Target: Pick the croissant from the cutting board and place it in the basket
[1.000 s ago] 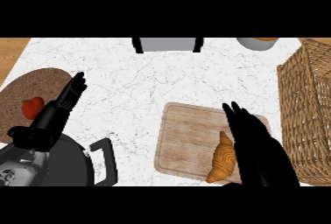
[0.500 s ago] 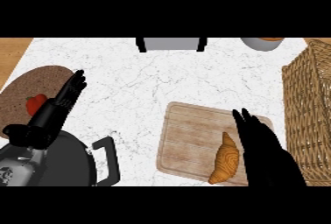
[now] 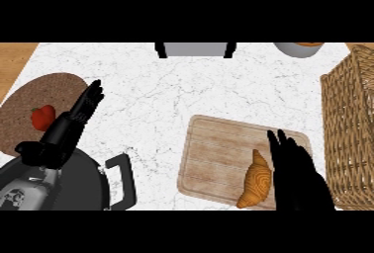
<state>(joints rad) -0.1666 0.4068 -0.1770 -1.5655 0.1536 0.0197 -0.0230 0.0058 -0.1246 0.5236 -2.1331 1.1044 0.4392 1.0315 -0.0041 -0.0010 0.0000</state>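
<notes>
Right hand [image 3: 298, 173] has pulled back toward the board's [image 3: 219, 158] near edge, fingers straight, beside the croissant [image 3: 257, 181], not gripping. Left hand [image 3: 73, 121] unchanged, fingers straight.

The croissant [image 3: 257, 181] is seen lying on the cutting board [image 3: 219, 153], near its front edge. The right hand [image 3: 295, 168] is held just beside it, fingers straight, over the board's right side. The basket [image 3: 352, 128] is set at the right of the marbled tabletop [image 3: 219, 89]. The left hand [image 3: 76, 116] is shown open at the left, beside a round brown mat [image 3: 36, 99] carrying a red item [image 3: 42, 116].
</notes>
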